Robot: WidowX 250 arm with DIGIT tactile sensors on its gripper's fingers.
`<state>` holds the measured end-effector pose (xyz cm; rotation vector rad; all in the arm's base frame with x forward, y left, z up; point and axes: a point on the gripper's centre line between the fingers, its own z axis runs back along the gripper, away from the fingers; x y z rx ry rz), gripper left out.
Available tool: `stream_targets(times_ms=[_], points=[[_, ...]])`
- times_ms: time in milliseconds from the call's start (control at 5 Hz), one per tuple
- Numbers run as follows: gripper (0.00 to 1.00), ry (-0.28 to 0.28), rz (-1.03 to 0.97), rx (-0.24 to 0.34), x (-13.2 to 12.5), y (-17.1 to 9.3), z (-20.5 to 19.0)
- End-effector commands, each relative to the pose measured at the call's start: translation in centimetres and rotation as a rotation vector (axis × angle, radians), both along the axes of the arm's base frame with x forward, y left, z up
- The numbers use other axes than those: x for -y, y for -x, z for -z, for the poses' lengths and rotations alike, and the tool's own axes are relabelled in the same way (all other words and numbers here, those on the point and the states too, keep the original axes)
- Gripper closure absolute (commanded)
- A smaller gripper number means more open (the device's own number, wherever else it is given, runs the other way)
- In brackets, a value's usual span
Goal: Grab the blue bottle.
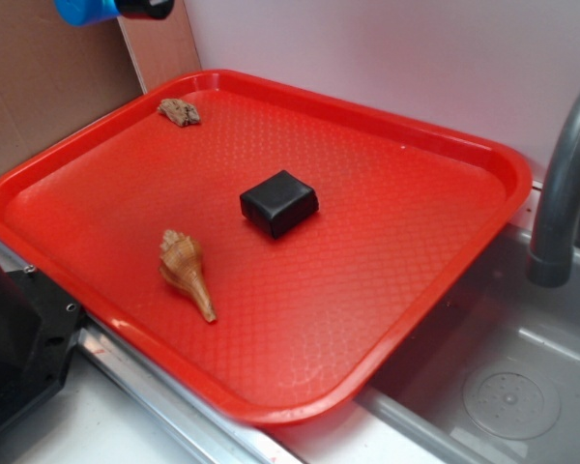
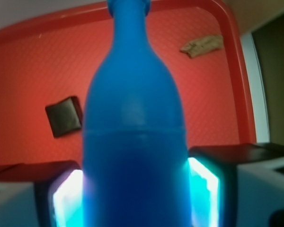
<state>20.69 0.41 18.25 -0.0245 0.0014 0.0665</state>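
The gripper (image 2: 135,189) clamps the blue bottle (image 2: 132,123) by its body, high above the red tray (image 1: 483,155) — best to hold pressure even so it can't slip

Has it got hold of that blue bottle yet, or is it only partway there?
It looks done: the blue bottle sits clamped between the gripper's jaws, lifted high above the red tray. Only the black block and two seashells remain on the tray. Nothing obvious is left but keeping hold.
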Motion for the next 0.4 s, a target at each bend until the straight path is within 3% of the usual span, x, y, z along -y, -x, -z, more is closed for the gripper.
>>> stream_targets(times_ms=[0, 200], points=[[1.0, -0.043, 0.039, 0.11, -0.64, -0.39, -2.0], [1.0, -0.046, 0.048, 0.112, -0.34, -0.58, -2.15]])
